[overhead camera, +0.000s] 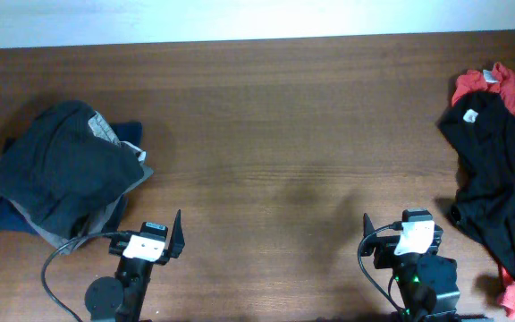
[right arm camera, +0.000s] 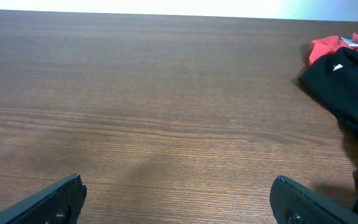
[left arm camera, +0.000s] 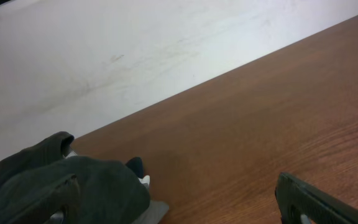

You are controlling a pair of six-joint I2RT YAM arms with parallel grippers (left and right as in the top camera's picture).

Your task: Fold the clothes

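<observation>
The clothes (overhead camera: 494, 179) are a plain black garment crumpled at the table's right edge, with a small white tag (overhead camera: 469, 114) near the top. In the right wrist view they (right arm camera: 347, 81) lie far right. My right gripper (overhead camera: 402, 225) sits at the front edge, left of the garment and clear of it. It (right arm camera: 178, 205) is open over bare wood. My left gripper (overhead camera: 150, 233) is at the front left, open and holding nothing. In the left wrist view both its fingers show.
A pile of charcoal-grey, lighter grey and navy garments (overhead camera: 61, 170) lies at the left, just beyond the left gripper, and fills the lower left of its wrist view (left arm camera: 61, 193). A red garment (overhead camera: 499, 85) lies under the black one. The wooden table (overhead camera: 284, 134) spans the middle.
</observation>
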